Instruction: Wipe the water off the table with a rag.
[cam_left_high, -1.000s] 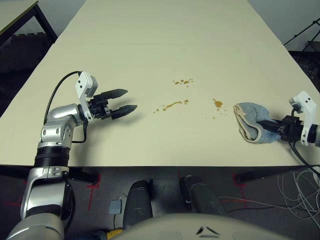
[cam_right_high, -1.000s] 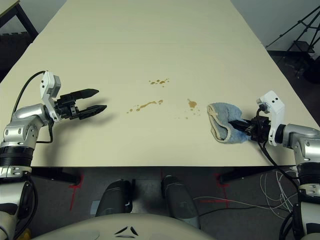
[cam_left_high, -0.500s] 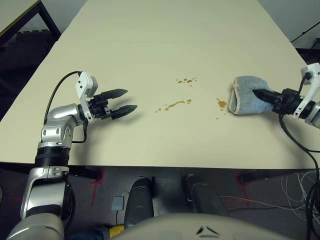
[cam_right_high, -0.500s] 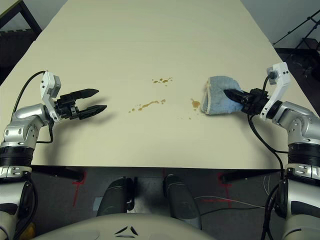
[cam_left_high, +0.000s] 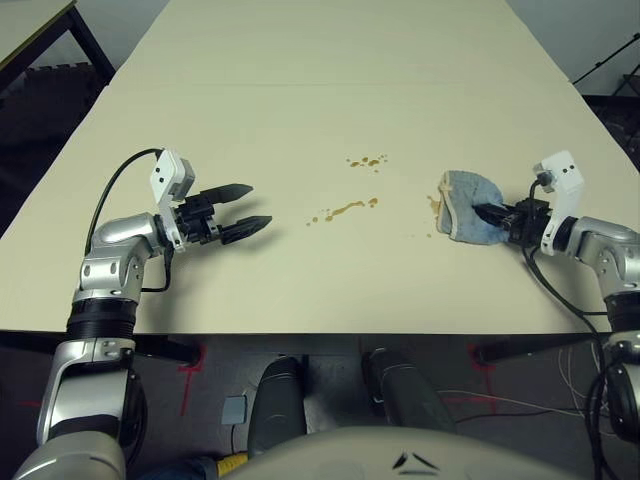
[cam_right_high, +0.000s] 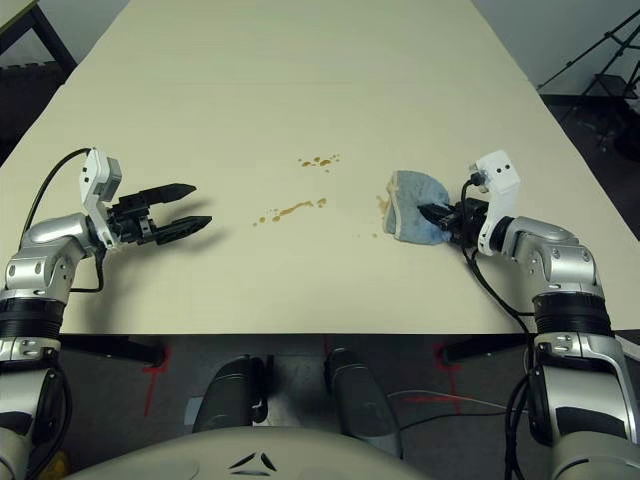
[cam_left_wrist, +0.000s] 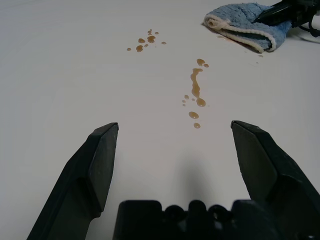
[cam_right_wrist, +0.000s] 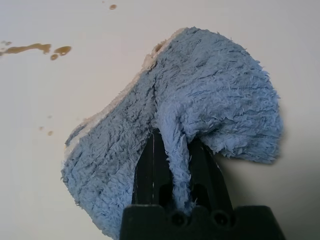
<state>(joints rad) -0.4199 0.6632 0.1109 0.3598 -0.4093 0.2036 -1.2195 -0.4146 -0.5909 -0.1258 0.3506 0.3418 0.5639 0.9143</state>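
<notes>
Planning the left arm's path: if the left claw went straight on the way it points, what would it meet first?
Probably the streak of water on the table, dead ahead between the left claw's open fingers; the rag lies farther, off to one side.

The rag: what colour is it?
Light blue with a cream edge, clearest in the left wrist view.

The rag (cam_right_wrist: 200, 110) is fuzzy, looped terry cloth; the table (cam_left_high: 300, 120) is smooth and matt, and the water (cam_left_wrist: 196, 85) lies on it as glossy beads. Fingers (cam_left_wrist: 95, 165) look like matt black plastic, forearms (cam_right_high: 555, 262) like brushed metal
</notes>
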